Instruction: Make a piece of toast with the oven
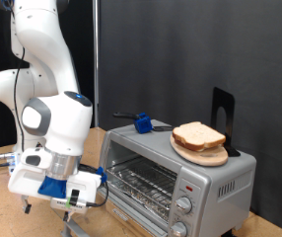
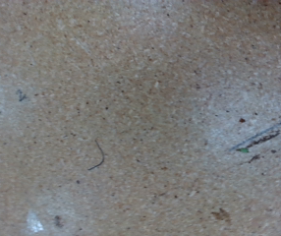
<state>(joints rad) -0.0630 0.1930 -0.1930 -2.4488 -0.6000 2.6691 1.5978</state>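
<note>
Currently gripper (image 1: 72, 203) low at left, open; pale crusted bread slice (image 1: 198, 135) untouched on round wooden plate (image 1: 202, 155) atop silver toaster oven (image 1: 176, 179). I reckon door already open.

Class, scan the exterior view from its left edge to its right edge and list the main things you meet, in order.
Robot arm → gripper low over the wooden table → blue block on the oven → piece of toast on the round plate → black stand.
</note>
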